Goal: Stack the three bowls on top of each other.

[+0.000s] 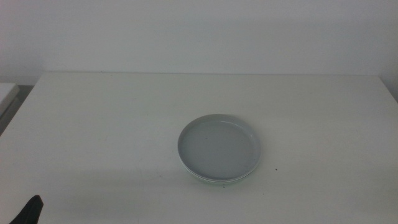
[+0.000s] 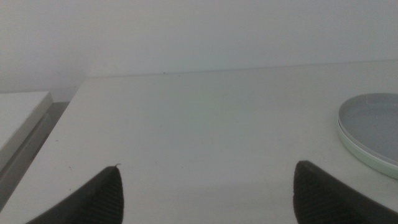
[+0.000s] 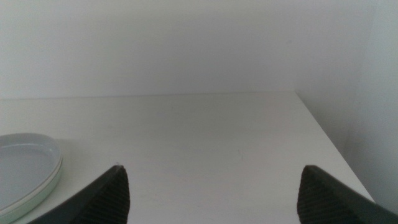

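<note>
The bowls sit nested in one stack in the middle of the table. The grey bowl (image 1: 217, 146) is on top. The pale mint green bowl's rim (image 1: 214, 180) shows just under it. The white bowl cannot be told apart in the stack. The stack also shows in the left wrist view (image 2: 373, 121) and the right wrist view (image 3: 22, 168). My left gripper (image 2: 207, 168) is open and empty, low at the near left corner of the table (image 1: 31, 211). My right gripper (image 3: 212, 168) is open and empty, out of the middle view.
The white table (image 1: 112, 124) ends at a pale wall at the back. A lower white surface (image 2: 18, 115) stands beyond the table's left edge. The table's right edge drops off in the right wrist view (image 3: 329, 143).
</note>
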Controlling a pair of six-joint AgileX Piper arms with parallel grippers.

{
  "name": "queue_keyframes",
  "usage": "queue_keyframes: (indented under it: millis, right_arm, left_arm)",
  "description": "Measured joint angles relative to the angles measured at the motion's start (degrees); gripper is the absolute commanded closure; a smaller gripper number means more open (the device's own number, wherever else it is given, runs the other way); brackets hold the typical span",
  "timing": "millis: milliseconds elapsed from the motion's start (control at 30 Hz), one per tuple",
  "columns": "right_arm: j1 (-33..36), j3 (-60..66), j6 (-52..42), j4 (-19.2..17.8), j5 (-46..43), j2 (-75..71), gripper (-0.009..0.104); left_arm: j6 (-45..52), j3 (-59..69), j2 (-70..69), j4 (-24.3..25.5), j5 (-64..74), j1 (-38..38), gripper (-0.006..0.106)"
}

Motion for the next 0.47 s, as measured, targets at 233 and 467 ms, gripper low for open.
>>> queue_keyframes:
  millis: [233, 467]
  right_arm:
    - [0.0, 0.0, 0.0, 0.0, -0.4, 0.0, 0.002]
    - [0.0, 0.0, 0.0, 0.0, -0.5, 0.0, 0.002]
  left_arm:
    - [0.0, 0.0, 0.0, 0.0, -1.4, 0.0, 0.007]
    - [0.0, 0.0, -0.1, 0.0, -3.0, 0.0, 0.007]
